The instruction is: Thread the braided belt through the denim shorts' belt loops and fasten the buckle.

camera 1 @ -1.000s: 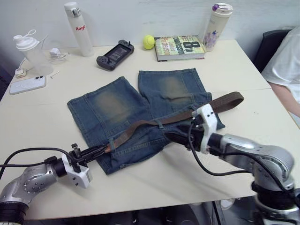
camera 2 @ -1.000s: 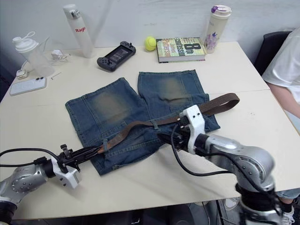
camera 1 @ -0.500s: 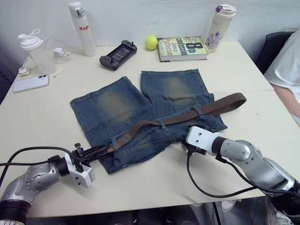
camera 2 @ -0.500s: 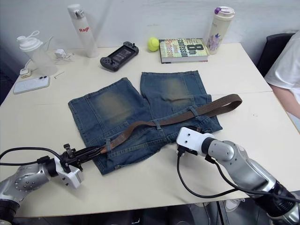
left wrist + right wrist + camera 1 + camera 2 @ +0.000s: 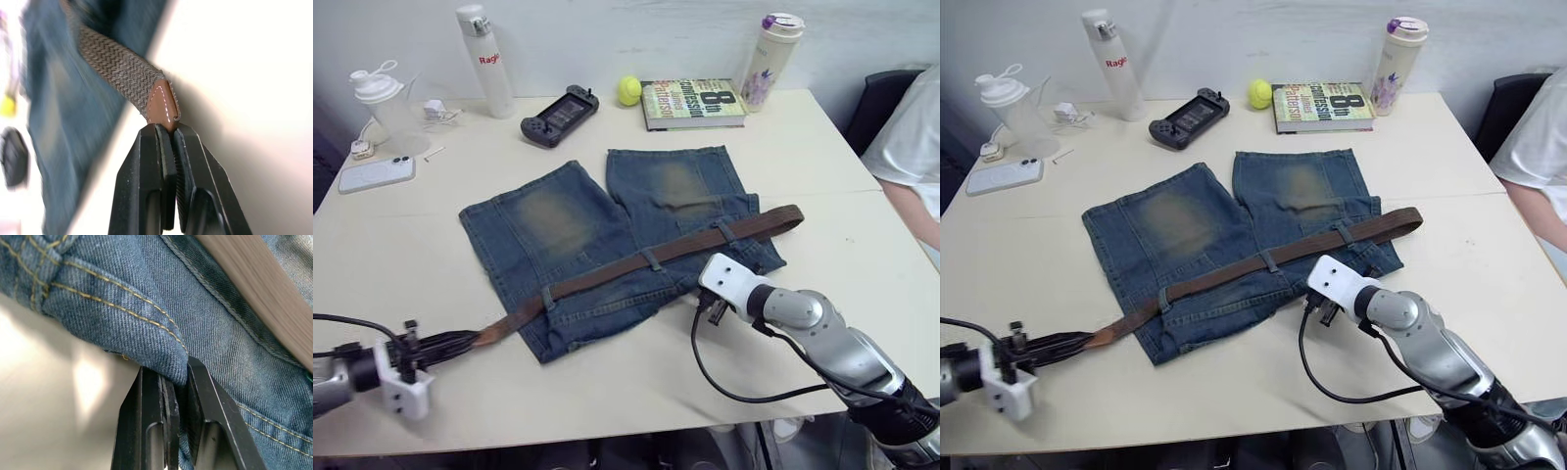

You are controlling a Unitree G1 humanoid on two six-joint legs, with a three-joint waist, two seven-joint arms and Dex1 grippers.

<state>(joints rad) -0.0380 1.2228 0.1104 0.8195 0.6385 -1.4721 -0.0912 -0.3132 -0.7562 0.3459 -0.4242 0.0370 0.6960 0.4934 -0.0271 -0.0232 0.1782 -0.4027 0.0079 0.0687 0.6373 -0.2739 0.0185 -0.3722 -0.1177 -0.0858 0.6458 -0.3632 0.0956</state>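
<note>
Threading step looks mostly done: the braided belt (image 5: pixel 646 262) lies through the belt loops (image 5: pixel 652 259) along the waistband of the denim shorts (image 5: pixel 607 235), spread flat on the tabletop (image 5: pixel 607 382). The left claw (image 5: pixel 167 134) is pinching the belt's leather tip, off the shorts' left edge. The right claw (image 5: pixel 172 377) is clamped on a fold of denim at the waistband. The belt's long axis runs diagonally, tip toward the robot's left, far end out past the right side. The buckle can't be made out. Next it probably needs both ends brought together.
</note>
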